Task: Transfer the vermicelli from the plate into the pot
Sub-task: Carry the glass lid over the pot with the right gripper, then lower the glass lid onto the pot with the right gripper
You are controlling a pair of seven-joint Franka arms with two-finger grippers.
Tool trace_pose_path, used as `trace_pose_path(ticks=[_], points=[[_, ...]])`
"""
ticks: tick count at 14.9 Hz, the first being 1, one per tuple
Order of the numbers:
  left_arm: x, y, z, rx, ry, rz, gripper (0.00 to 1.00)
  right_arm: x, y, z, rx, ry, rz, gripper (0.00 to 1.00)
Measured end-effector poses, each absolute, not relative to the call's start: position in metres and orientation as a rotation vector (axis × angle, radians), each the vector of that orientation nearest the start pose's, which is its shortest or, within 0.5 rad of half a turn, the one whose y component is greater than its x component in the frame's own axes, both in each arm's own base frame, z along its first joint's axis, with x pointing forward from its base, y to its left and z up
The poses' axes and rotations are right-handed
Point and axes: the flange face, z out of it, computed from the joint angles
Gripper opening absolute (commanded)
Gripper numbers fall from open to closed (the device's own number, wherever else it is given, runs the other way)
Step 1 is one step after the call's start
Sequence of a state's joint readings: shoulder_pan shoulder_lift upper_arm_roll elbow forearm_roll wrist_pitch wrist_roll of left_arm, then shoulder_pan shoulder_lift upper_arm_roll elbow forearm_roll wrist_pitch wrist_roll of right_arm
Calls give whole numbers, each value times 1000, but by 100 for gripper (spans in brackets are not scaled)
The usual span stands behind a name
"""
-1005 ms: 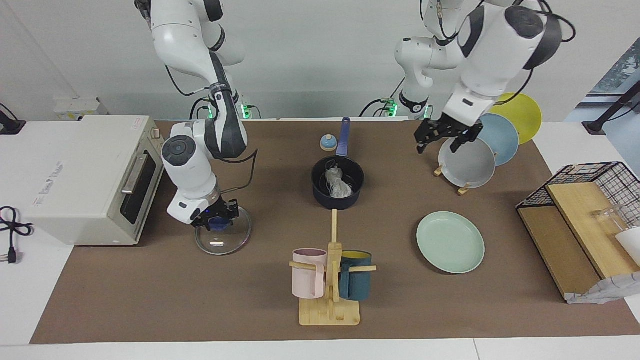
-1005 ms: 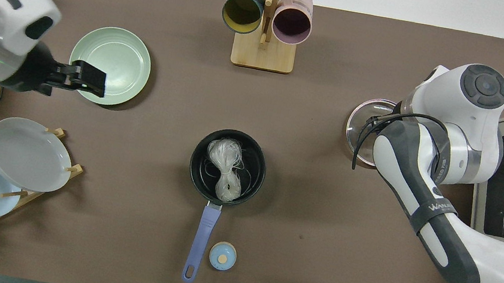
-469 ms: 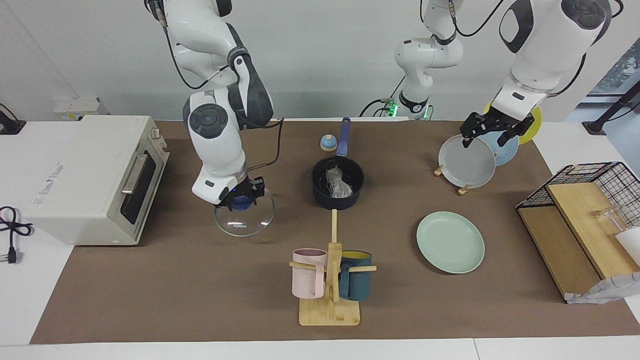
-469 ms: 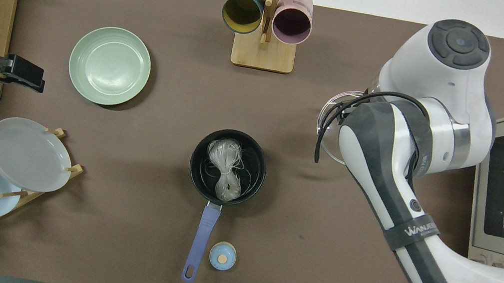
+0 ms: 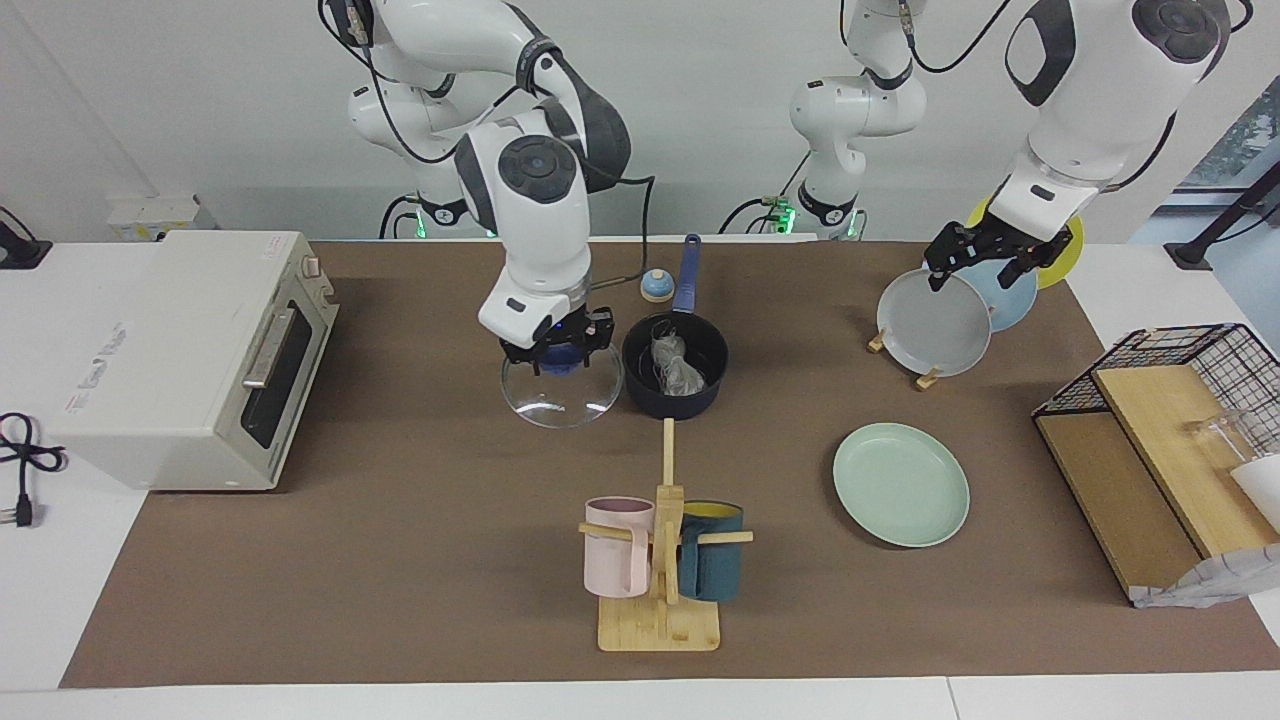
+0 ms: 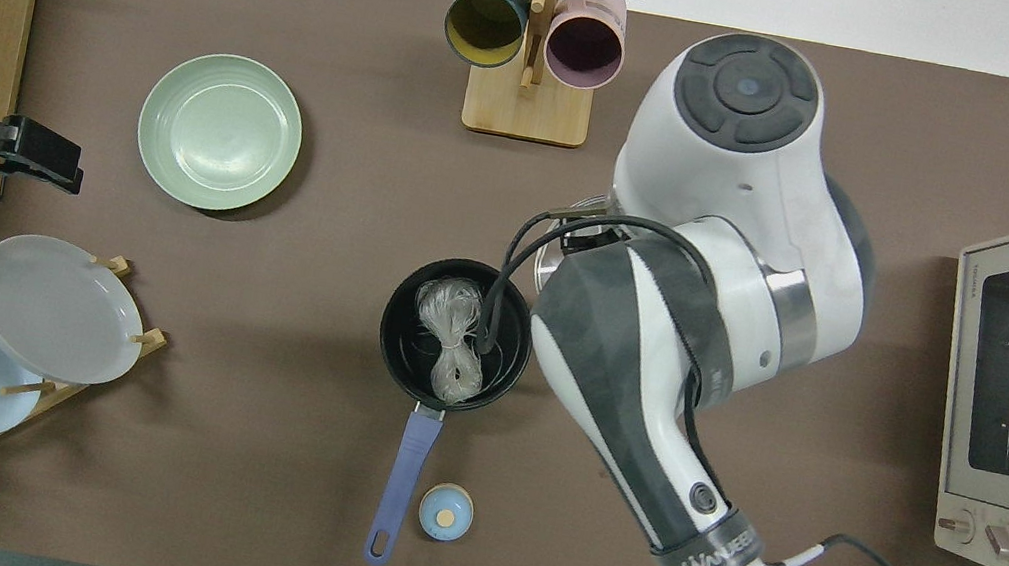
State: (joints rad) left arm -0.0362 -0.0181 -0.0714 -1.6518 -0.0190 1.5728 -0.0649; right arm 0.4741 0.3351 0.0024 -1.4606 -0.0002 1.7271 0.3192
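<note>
I see the vermicelli [image 5: 676, 368] already in the pot [image 5: 675, 378] at frame centre; the plate [image 5: 901, 484], lower right, is bare. My right gripper [image 5: 557, 352] grips the lid [image 5: 561, 392] beside the pot. My left gripper [image 5: 985, 262], upper right, is fully open.

From my station, the vermicelli [image 5: 673, 368] lay in the pot [image 5: 676, 378] mid-bench. The plate [image 5: 901, 484] sat farther from the robots, toward the left arm's end. The mug rack [image 5: 660, 560] stood farther out than the pot.
</note>
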Motion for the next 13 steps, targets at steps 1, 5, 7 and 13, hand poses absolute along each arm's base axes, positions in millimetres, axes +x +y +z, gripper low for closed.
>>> trace_pose_path(ticks=[1, 5, 7, 13], points=[[543, -61, 597, -3152, 67, 98, 100, 575, 316, 490, -3158, -220, 90, 49], [541, -61, 600, -3151, 66, 98, 100, 552, 356, 492, -3165, -119, 75, 49], [541, -58, 600, -3152, 59, 100, 100, 539, 377, 492, -3165, -79, 64, 49], [541, -55, 600, -3152, 48, 101, 100, 506, 425, 488, -3163, -45, 48, 49]])
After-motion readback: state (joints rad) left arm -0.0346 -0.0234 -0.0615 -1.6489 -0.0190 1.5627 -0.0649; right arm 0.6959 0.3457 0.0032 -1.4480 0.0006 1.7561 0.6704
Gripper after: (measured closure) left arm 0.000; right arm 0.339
